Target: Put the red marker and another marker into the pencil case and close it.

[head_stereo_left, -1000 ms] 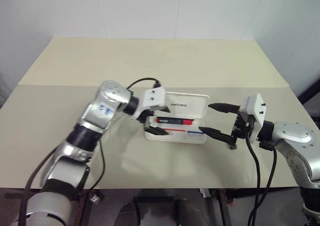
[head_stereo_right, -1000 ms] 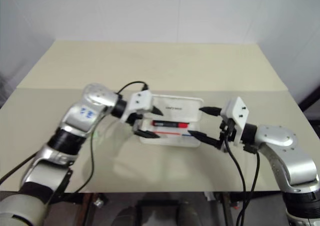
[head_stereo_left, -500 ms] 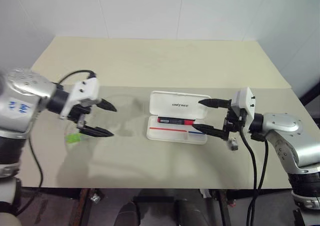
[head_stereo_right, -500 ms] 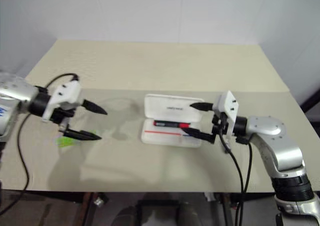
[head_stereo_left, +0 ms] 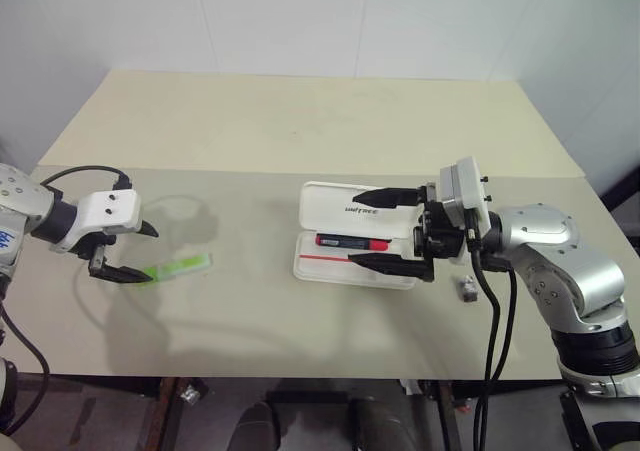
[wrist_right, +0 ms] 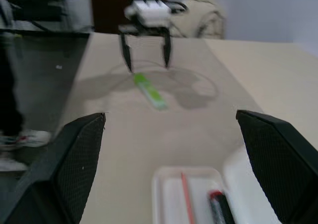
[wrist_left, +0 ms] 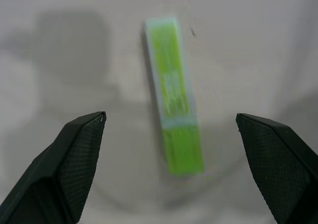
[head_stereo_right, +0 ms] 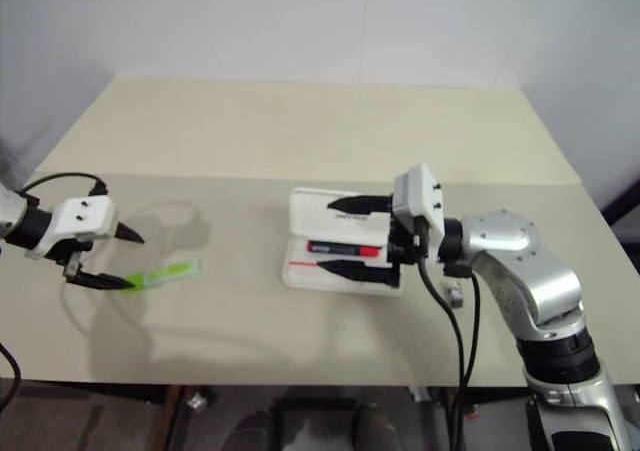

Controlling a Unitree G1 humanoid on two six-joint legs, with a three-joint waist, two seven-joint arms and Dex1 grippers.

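The white pencil case (head_stereo_left: 331, 202) lies open at mid-table, lid hinged back. The red marker (head_stereo_left: 350, 241) rests in its tray beside a thin red line. The light green marker (head_stereo_left: 181, 267) lies flat on the table at the left. My left gripper (head_stereo_left: 152, 256) is open, pointing down at the green marker's left end with one finger on each side; the green marker (wrist_left: 174, 95) lies untouched between them. My right gripper (head_stereo_left: 368, 228) is open and level over the case, one finger above the lid and one along the tray's front edge, holding nothing.
A small grey object (head_stereo_left: 466, 289) sits on the table just right of the case. The beige table (head_stereo_left: 300, 121) stretches wide behind the case, with a white wall beyond. In the right wrist view the left gripper (wrist_right: 145, 65) hangs over the green marker (wrist_right: 149, 91).
My left arm has swung far left, away from the case, and now hangs over the green marker. My right gripper has moved left and a little up, over the open case.
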